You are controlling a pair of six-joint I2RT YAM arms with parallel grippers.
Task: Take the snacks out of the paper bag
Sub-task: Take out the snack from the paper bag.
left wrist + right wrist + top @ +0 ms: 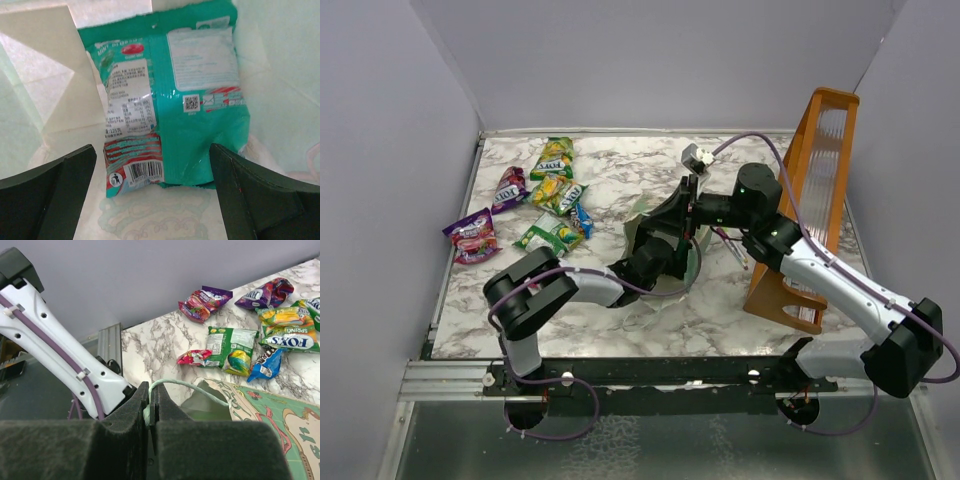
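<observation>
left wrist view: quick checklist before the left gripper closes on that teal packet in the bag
1. Left gripper jaws open wide: ok.
2. Teal packet sits between the two fingers: ok.
3. Right gripper shut on the handle, holding the paper bag: ok.
4. Fingers clear of the bag's walls: cannot tell.
5. Nothing else lying under the packet: cannot tell.
6. Bare table beside the unloaded snacks for the drop: ok.
</observation>
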